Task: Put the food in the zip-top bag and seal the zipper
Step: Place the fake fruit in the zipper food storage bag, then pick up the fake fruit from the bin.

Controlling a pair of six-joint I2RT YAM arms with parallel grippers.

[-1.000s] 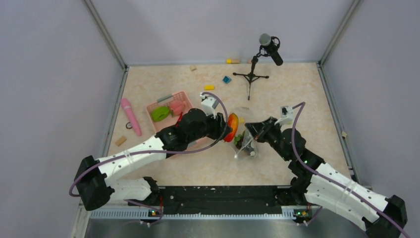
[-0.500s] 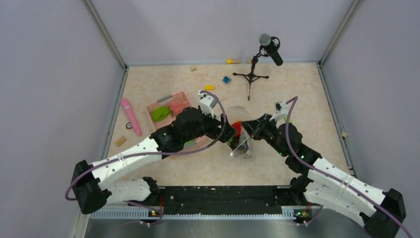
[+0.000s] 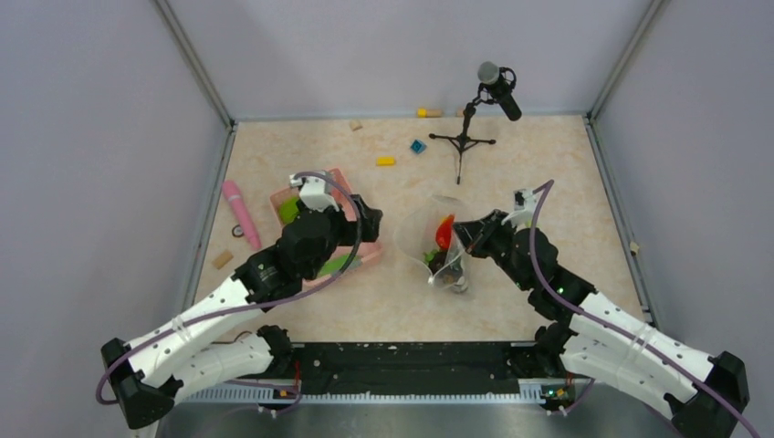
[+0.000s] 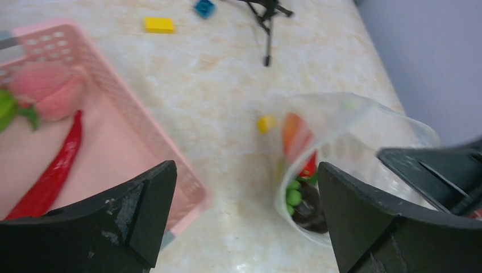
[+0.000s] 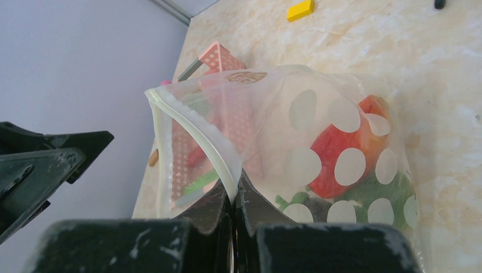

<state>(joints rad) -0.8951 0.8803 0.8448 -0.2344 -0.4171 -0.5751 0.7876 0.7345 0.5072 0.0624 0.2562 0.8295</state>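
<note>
The zip-top bag (image 3: 429, 245), clear with white dots, stands open on the table in the middle. My right gripper (image 5: 234, 190) is shut on its mouth edge, right at the whitish zipper (image 5: 193, 131). Inside the bag lie a red-orange piece of food (image 5: 341, 145), a dark round fruit (image 4: 310, 205) and green bits (image 4: 294, 196). My left gripper (image 4: 245, 170) is open and empty, to the bag's left by the pink basket (image 4: 131, 114). The basket holds a red chili (image 4: 54, 170), a pink piece (image 4: 45, 96) and green food (image 3: 290, 208).
A pink stick (image 3: 240, 212) lies left of the basket. A microphone on a small tripod (image 3: 465, 137) stands behind the bag. A yellow block (image 3: 386, 161) and a blue block (image 3: 418, 146) lie at the back. Walls close in three sides.
My left gripper let the red-orange piece go into the bag, opened wide and drew back left to the basket. My right gripper kept its hold on the bag's edge.
</note>
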